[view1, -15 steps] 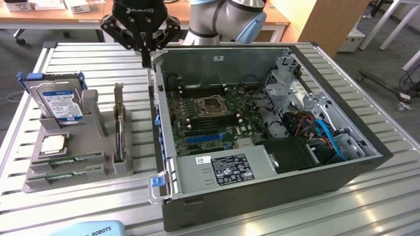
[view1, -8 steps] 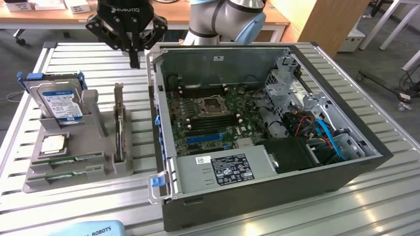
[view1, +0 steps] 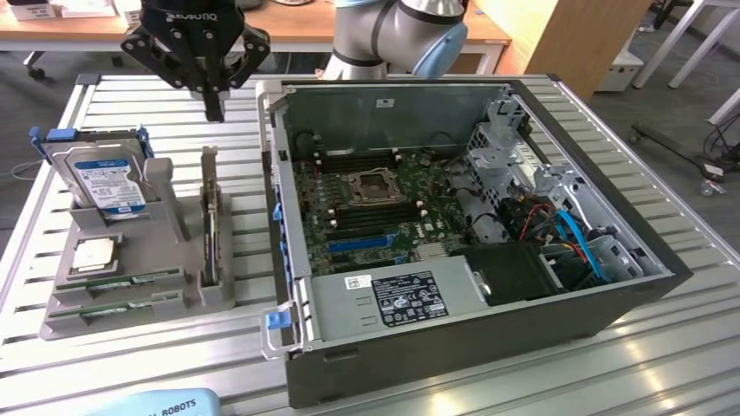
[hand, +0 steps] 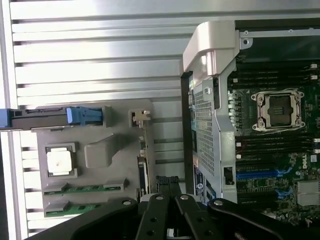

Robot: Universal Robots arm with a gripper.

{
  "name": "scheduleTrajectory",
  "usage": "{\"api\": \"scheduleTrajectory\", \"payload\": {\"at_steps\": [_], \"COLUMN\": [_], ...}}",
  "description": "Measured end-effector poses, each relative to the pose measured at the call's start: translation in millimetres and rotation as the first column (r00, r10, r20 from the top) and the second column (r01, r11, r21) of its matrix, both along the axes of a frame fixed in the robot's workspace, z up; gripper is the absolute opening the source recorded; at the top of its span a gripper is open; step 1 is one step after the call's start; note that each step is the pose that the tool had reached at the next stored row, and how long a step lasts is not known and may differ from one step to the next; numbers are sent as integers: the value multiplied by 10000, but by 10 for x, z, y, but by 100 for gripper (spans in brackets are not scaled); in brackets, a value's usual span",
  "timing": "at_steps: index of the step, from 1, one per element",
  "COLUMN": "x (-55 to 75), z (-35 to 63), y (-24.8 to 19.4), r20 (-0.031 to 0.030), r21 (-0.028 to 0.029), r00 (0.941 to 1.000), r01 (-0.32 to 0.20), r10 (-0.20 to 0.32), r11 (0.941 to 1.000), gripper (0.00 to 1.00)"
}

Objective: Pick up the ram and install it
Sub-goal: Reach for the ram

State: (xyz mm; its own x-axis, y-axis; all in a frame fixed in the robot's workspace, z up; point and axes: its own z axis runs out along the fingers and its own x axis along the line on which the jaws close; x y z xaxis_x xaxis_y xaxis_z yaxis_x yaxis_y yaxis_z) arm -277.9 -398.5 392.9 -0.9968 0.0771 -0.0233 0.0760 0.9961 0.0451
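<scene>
Ok so the gripper is empty right now, both fingers pressed tight together and pointing straight down, nothing pinched between them. It hangs well above the slatted table, up near the far end of the grey holder tray and close to the wall of the open computer case. I can't say exactly what's directly under the tips, but it looks like the strip between tray and case. Closest tray item is a card standing on its edge, and past that the blue-labelled hard drive sits upright in its cradle.

The ram is at the opposite end of the tray. Two green sticks lie flat in their grooves, one just past the square silver processor chip and the second right beside it at the tray's near edge. From the claw they're well apart, down and towards the exterior view's left, and the stick next to the processor is the nearer one. Both are untouched.

What I'd call the key bit is that their long axis runs across the tray, roughly left to right in the exterior view. The dark memory slots on the motherboard run about the same way. So by my read the sticks already lie roughly parallel to where they belong, just off on the other side of the case wall.
</scene>
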Motion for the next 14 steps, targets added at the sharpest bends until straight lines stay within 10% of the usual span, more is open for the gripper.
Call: {"api": "scheduleTrajectory", "payload": {"at_steps": [14], "x": [-396], "z": [-3], "y": [1], "r20": [0], "r21": [0], "r00": [10000], "r01": [29], "r10": [-29], "r11": [10000], "gripper": [10]}}
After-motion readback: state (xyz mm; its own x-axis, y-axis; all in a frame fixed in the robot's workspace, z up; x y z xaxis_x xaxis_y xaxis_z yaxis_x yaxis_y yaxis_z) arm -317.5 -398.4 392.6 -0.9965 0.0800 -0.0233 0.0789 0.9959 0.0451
